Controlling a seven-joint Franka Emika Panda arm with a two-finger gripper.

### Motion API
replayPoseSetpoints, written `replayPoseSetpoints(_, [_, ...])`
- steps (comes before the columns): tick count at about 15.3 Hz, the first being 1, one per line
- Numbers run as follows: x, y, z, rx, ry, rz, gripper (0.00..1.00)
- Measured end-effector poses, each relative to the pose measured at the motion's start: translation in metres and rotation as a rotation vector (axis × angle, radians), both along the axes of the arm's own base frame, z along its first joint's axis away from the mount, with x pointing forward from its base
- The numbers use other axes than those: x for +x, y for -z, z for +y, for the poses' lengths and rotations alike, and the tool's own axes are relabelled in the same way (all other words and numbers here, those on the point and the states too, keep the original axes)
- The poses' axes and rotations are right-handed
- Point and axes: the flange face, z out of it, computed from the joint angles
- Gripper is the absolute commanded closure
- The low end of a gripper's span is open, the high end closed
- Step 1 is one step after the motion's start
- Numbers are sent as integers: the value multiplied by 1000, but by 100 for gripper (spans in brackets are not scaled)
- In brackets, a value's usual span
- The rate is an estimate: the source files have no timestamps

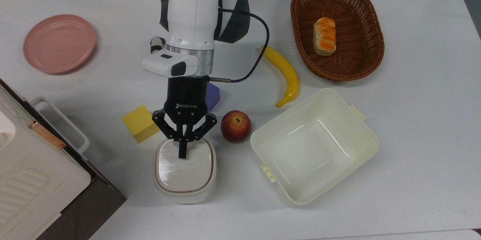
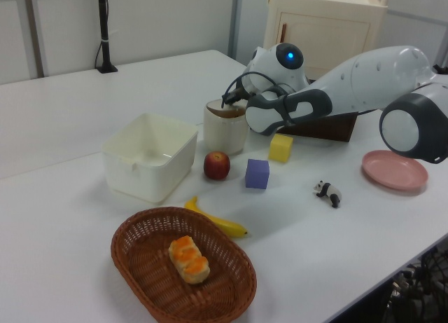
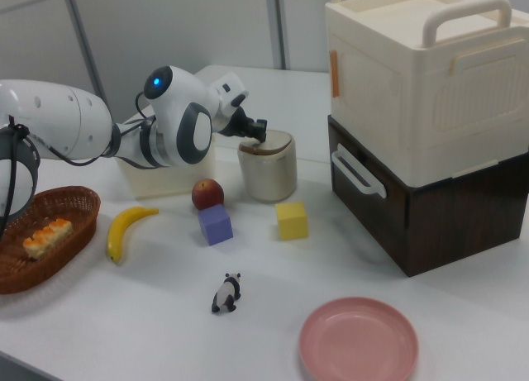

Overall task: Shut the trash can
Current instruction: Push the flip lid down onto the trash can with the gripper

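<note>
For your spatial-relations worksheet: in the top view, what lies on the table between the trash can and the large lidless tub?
A red apple lies between the trash can and the tub in the top view, touching neither.

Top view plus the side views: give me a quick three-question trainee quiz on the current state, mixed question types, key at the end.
1. True or false: the hinged beige lid lies flat on the small cream-white plastic trash can.
2. Multiple choice: in the top view, what lies directly between the trash can and the large lidless cream plastic tub? A) long yellow banana B) round red apple C) round pink plate
3. Fill in: the black claw has its fingers ____ together, tips over the lid's edge nearest the arm.

Key
1. False.
2. B.
3. Shut; they form a single point on or just above the lid, contact not certain.
</note>
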Motion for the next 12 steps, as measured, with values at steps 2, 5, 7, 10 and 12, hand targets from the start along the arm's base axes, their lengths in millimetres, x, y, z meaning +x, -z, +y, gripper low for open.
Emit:
replayPoseSetpoints(2, [-4, 7, -3, 0, 4, 17, 99])
replayPoseSetpoints(5, [-7, 8, -4, 1, 7, 23, 99])
replayPoseSetpoints(7, [-8, 9, -4, 2, 7, 26, 99])
replayPoseSetpoints(10, [-11, 9, -5, 3, 8, 30, 99])
replayPoseSetpoints(12, [-11, 10, -5, 0, 6, 32, 99])
